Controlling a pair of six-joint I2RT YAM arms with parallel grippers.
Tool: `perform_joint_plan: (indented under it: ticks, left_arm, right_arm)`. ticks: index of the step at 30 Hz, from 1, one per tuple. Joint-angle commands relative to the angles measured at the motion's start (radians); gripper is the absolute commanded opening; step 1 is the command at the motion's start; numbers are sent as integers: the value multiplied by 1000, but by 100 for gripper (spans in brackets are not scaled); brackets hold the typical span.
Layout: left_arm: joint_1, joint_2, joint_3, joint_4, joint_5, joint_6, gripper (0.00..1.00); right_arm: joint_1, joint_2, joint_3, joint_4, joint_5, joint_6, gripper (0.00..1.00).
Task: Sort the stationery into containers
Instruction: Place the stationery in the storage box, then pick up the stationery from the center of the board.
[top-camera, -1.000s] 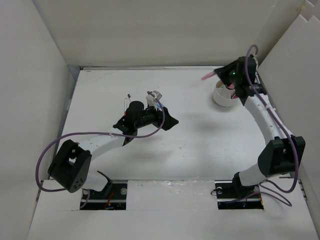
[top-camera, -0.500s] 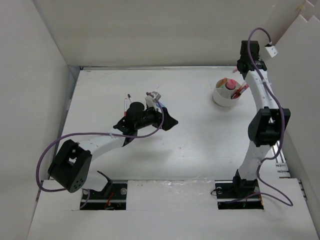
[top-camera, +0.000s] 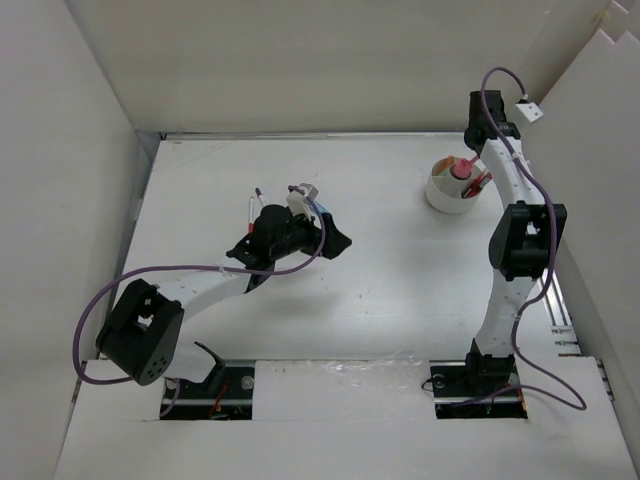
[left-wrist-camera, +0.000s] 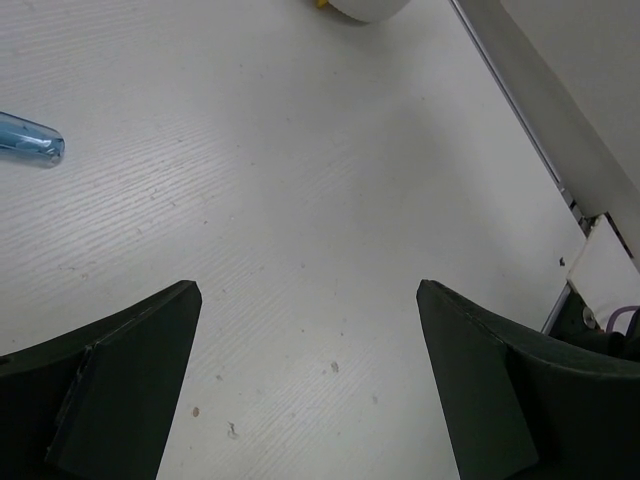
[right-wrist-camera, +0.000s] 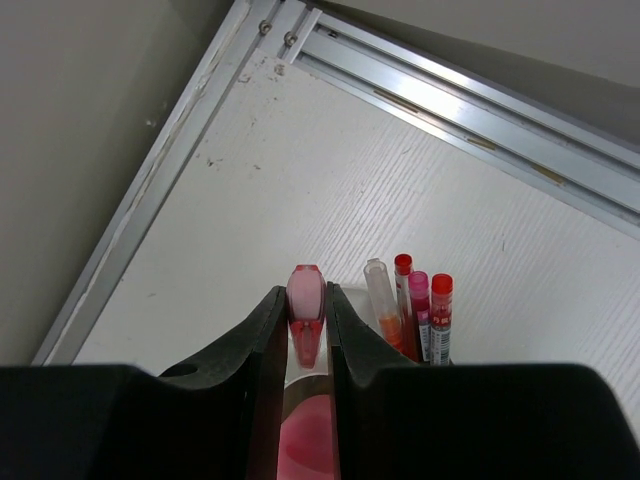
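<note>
The white table (top-camera: 400, 300) first, and this job looks partly done. Up at two o'clock, the right gripper (right-wrist-camera: 306, 300) is clamped narrowly on a pink marker (right-wrist-camera: 305, 285). It's poised right over the white cup (top-camera: 443, 197), with the marker not yet let go. Near centre sits the left gripper (left-wrist-camera: 308, 295), jaws spread wide, nothing in them. Several red and pink pens (right-wrist-camera: 420, 315) stand sorted in the cup. A blue pen (left-wrist-camera: 28, 138) and a white pen (top-camera: 251, 205) lie loose around ten o'clock, waiting.
</note>
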Motion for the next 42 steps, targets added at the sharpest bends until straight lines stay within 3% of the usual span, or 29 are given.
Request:
perform_joint_plan:
  ticks: [1, 11, 22, 29, 31, 36, 42]
  left_arm:
    - [0, -11, -3, 18, -15, -3, 87]
    - [0, 8, 6, -9, -72, 6, 87]
    - [0, 28, 43, -104, -294, -5, 86]
    - [0, 65, 72, -163, -445, -26, 87]
    - [0, 87, 104, -204, -494, -35, 86]
    - [0, 176, 186, -250, -558, -63, 81]
    - [-9, 311, 307, -302, -587, -83, 70]
  right_arm:
    - [21, -3, 20, -1, 63, -22, 7]
    - [41, 29, 20, -1, 92, -22, 10]
    - [61, -17, -11, 17, 73, -13, 46]
    - [82, -167, -87, 28, 8, 39, 49]
    - [108, -244, -162, 69, -33, 68, 46]
    - [211, -518, -487, 271, -148, 82, 3]
    - [309, -677, -718, 377, -274, 100, 1]
